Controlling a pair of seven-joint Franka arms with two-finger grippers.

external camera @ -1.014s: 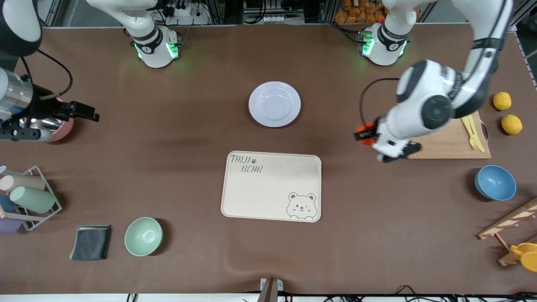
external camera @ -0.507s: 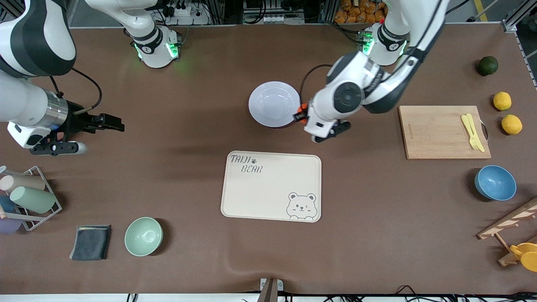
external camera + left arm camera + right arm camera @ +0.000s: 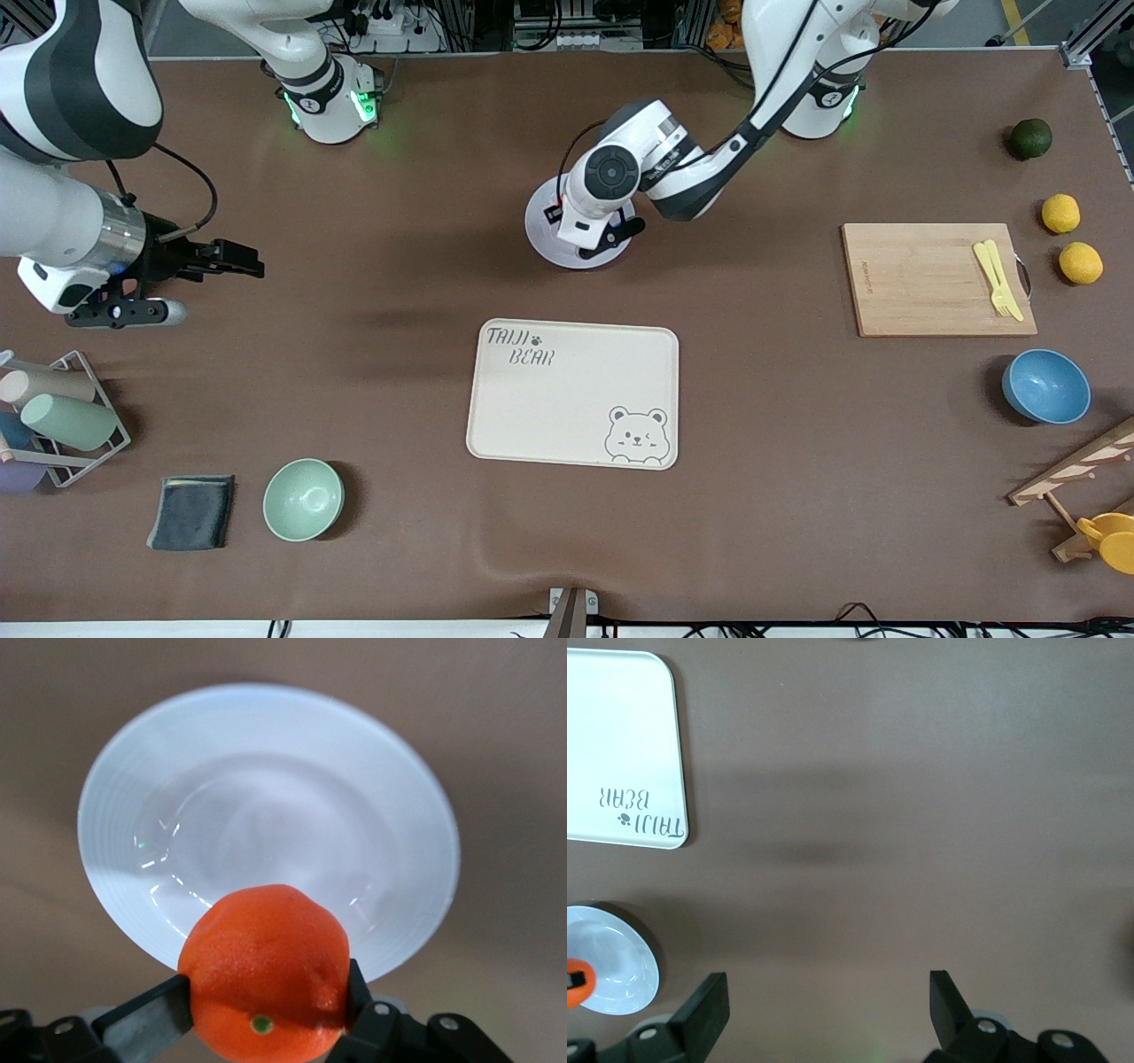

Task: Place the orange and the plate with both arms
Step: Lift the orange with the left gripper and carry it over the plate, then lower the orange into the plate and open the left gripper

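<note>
1. The orange (image 3: pixel 266 973) is off the table, clamped between the two fingers of the left gripper (image 3: pixel 266 1010), which hangs over the plate (image 3: pixel 133 780). In the left wrist view the fruit sits above the part of the rim nearest that camera, with the plate's shallow well just past it.
2. The plate (image 3: pixel 542 241) lies flat on the brown table (image 3: pixel 399 266), between the two arm bases and farther from the front camera than the cream bear tray (image 3: pixel 572 392). Nothing rests in it yet.
3. Judged from this, the pick-up of the fruit is done and the carry has reached its target; the release has not happened.
4. The right gripper (image 3: pixel 828 997) has its fingers spread wide and holds nothing. It hovers over bare table toward the right arm's end, well apart from the plate, and appears to be waiting.
5. What is left, as far as the task sentence tells: setting the orange down in the plate, then whatever move of the plate the right arm is meant for. The empty tray looks a likely spot, though that is only a guess.
</note>
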